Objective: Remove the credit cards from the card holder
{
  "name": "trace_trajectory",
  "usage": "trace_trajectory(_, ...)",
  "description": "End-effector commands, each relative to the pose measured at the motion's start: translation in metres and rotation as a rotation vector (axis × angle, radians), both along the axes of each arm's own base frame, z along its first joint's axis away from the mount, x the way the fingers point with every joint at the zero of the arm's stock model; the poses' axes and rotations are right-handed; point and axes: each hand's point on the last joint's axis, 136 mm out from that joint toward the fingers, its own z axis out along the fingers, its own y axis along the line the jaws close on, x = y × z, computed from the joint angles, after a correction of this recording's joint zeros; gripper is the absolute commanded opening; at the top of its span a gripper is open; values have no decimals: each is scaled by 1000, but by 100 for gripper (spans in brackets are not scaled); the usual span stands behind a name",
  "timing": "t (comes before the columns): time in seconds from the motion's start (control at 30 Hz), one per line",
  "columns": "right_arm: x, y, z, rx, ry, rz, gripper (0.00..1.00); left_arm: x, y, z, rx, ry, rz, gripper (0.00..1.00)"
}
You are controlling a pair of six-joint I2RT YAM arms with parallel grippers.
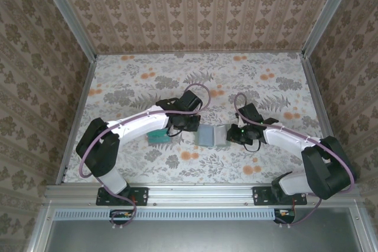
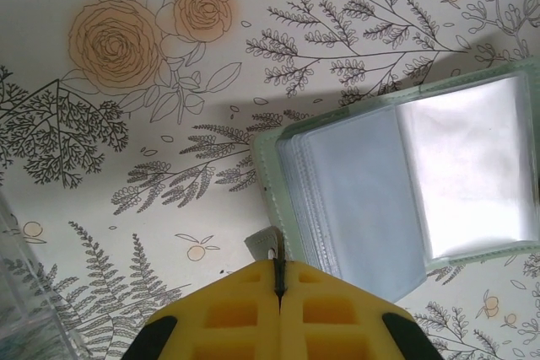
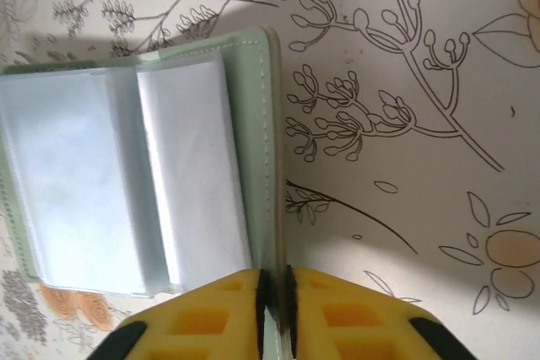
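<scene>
On the floral counter (image 1: pixel 147 81) the card holder (image 1: pixel 209 137) lies open, my right jaws pinching its right cover, my left jaws shut beside its left edge; I should anchor it and pull flat, not upward.

The left arm (image 1: pixel 136 123) rises from its base at the near edge of the tabletop (image 1: pixel 254 69), folds at the elbow near the left edge and reaches in toward the middle. The right arm (image 1: pixel 286 138) mirrors it from the right edge. Both wrists tip downward, facing each other and close together. The left gripper (image 2: pixel 278 267) has its yellow fingers (image 2: pixel 228 314) pressed together, with nothing pinched at the tips. The right gripper (image 3: pixel 276 284) is clamped on the edge of the card holder (image 3: pixel 253 107).
</scene>
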Motion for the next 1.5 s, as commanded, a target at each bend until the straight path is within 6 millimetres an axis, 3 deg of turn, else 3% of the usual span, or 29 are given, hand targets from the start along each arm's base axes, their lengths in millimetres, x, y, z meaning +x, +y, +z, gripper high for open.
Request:
trace_trajectory(0.0, -8, -4, -10, -9, 35, -3, 11, 1, -2, 12, -29, -22, -19, 0)
trace_trajectory(0.03, -8, -4, -11, -5, 39, -3, 7, 1, -2, 14, -31, -23, -17, 3)
trace_trajectory(0.13, -8, -2, -12, 9, 43, -3, 3, 1, -1, 20, -32, -21, -9, 34)
trace_trajectory(0.23, -8, -1, -12, 13, 40, -6, 1, 1, 0, 32, -52, -27, 21, 38)
trace_trajectory(0.33, -7, 0, -11, 22, 38, -6, 0, 0, -3, 46, -108, -35, 54, 58)
trace_trajectory(0.47, -9, 1, -19, 20, 62, -10, 0, -5, -22, 51, -219, 4, 53, 58)
trace_trajectory(0.67, -9, 2, -19, 25, 63, -12, 0, -15, -45, 16, -232, 108, 44, 57)
trace_trajectory(1.03, -8, 3, -19, 31, 61, -13, 0, -21, -34, -36, -104, 180, 86, 55)
trace_trajectory(1.47, -8, 3, -20, 33, 65, -12, 0, -29, -28, -60, -38, 227, 87, 53)
